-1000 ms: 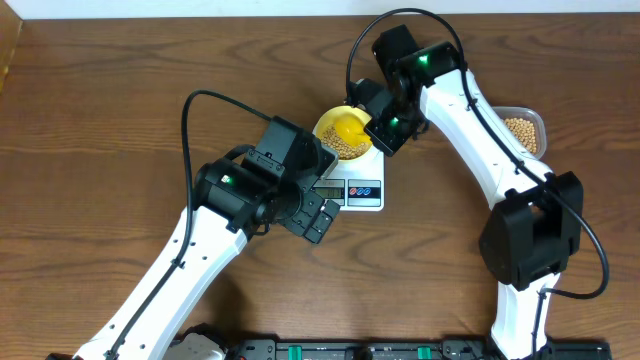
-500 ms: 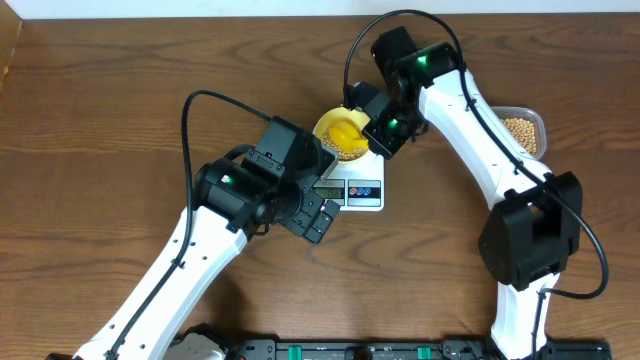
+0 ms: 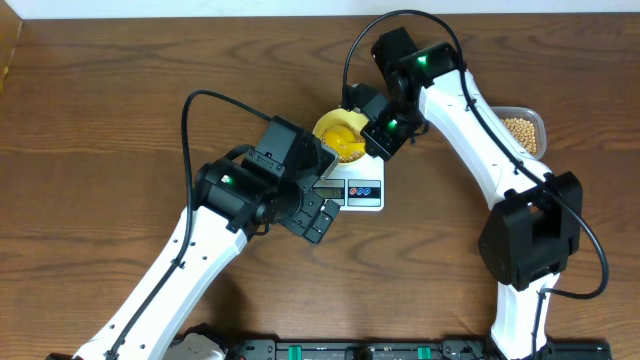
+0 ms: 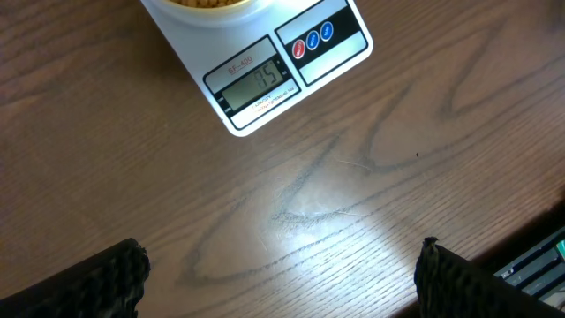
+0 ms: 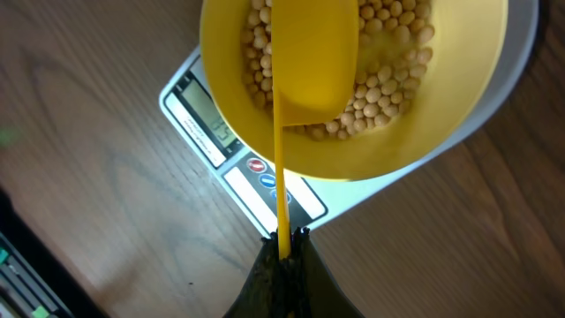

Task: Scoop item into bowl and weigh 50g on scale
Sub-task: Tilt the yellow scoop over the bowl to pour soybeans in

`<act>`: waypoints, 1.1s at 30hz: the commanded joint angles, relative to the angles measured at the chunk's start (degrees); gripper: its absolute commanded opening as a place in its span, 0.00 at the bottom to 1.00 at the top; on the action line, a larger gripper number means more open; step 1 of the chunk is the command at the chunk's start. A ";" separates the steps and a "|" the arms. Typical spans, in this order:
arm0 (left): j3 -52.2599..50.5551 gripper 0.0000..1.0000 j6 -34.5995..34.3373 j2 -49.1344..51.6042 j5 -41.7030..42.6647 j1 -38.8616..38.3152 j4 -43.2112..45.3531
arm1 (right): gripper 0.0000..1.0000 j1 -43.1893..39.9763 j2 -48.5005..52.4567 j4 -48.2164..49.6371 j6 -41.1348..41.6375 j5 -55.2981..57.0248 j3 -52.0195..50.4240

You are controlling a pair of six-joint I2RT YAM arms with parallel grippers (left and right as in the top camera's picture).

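Right wrist view: right gripper [image 5: 282,243] pinching thin handle of yellow scoop [image 5: 313,62]. Scoop head tipped inside bowl [image 5: 450,106], over beans [image 5: 388,88]. Bowl sits on scale [image 4: 199,53].

Step, judged: dosing beans toward target weight.

Left gripper [image 4: 282,274] spread wide, empty, above bench [image 4: 371,194] just in front of scale.

Display [image 4: 265,84] shows two digits, too blurred to read; small print above illegible.

Next: read display, then add or remove few beans gently. Spare beans in tub [image 3: 522,128].

tan beans [image 5: 388,79]; bowl [image 5: 468,79] perhaps pale yellow; white scale [image 4: 265,66]; brown table [image 4: 353,203].
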 commanded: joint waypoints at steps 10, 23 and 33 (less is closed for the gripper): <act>0.74 0.98 0.11 -0.46 -0.15 -0.07 -0.13 | 0.01 0.20 0.70 -0.11 0.74 -4.28 0.07; 0.74 0.98 0.11 -0.46 -0.15 -0.07 -0.13 | 0.01 -1.64 0.70 0.48 3.43 -6.40 0.04; 0.74 0.98 0.11 -0.46 -0.15 -0.07 -0.13 | 0.01 -4.66 0.70 1.68 6.64 -10.95 0.07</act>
